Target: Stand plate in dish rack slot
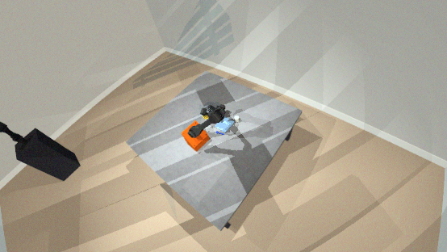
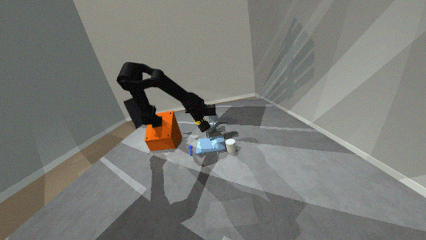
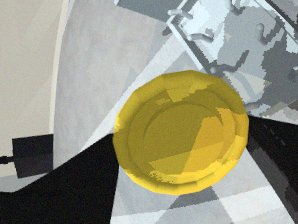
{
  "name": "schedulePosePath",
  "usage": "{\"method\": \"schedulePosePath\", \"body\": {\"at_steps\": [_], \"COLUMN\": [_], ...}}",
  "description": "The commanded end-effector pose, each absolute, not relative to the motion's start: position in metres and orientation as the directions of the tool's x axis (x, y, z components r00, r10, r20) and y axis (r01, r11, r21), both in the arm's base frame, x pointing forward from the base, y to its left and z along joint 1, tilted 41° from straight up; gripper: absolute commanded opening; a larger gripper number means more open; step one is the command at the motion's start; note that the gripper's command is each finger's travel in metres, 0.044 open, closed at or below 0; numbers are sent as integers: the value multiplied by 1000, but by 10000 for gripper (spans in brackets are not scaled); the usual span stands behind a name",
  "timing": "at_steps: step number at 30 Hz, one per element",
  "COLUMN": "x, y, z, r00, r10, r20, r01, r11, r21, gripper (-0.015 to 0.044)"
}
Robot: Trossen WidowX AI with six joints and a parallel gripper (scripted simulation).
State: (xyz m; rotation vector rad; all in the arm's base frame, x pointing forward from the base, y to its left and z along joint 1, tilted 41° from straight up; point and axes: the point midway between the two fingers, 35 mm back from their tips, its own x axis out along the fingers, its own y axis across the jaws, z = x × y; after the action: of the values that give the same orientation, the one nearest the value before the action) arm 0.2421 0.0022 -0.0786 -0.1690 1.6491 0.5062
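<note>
Grey surface carries the orange base, centre left in the exterior view. Dish rack sits upper right in the wrist view. Claw is clamped on the yellow plate, held above the surface. Step in hand: carrying to the rack. Next move likely calls for tilting the plate upright over a slot.

Plain beige-grey walls meeting at a corner, edged with a pale baseboard. Wooden plank floor in light brown, crossed by angular patches of light and shadow. Low square grey surface on dark legs, streaked with pale bands. Black box-shaped camera at left, above the floor.
</note>
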Motion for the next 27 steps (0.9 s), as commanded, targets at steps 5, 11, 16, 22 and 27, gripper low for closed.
{"method": "schedulePosePath", "body": {"at_steps": [5,11,16,22,27], "x": [243,244,244,245,246], "y": [-3,-7,-11,-17,-21], "z": [-85,-88,-88,-88,-87], "r00": [-78,-10,52,133,201], "r10": [292,364,417,471,506], "r20": [-953,-931,-907,-872,-838], "r01": [-528,-629,-707,-791,-848], "r11": [799,722,657,580,518], "r21": [288,289,261,193,110], "gripper": [0,0,0,0,0]}}
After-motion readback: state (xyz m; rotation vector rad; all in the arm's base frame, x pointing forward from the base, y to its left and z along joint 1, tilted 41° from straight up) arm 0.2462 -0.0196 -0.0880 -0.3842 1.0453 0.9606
